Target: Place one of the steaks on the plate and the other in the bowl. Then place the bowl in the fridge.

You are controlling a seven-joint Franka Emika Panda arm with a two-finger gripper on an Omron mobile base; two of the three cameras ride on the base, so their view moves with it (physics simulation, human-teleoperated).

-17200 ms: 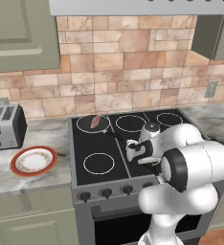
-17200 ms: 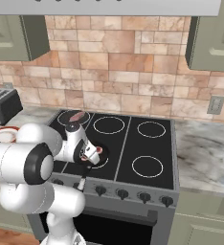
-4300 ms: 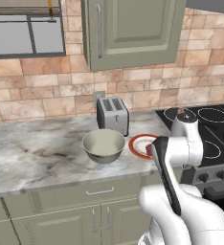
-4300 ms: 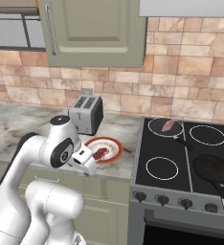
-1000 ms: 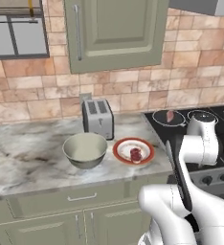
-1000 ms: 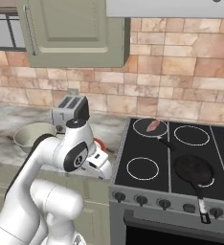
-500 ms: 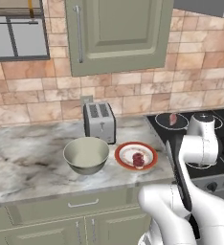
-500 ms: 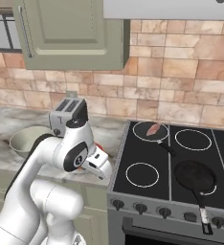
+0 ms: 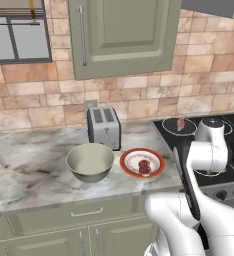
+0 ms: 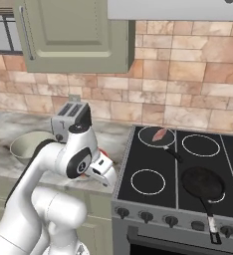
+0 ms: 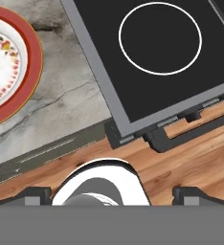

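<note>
The gripper [image 11: 112, 194] is standing wide open, holding nothing, above the counter edge [image 11: 51, 115] beside the stove [image 9: 209, 150]. One steak [image 9: 144, 165] is lying on the plate [image 9: 142, 163]; the bowl [image 9: 90, 162] is sitting at its 9 o'clock. The other steak [image 10: 160, 134] is resting in a pan [image 10: 156, 137]. No readable writing.

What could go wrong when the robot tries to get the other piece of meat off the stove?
1. The lighter, long raw steak lies on a far back burner of the black stove, so the open claw may grab badly and drop it.
2. The black frying pan sits close by; the arm might bump it.
3. Coming back, it must pass the orange-rimmed white plate to reach the grey-green bowl, and could knock the darker steak.
</note>
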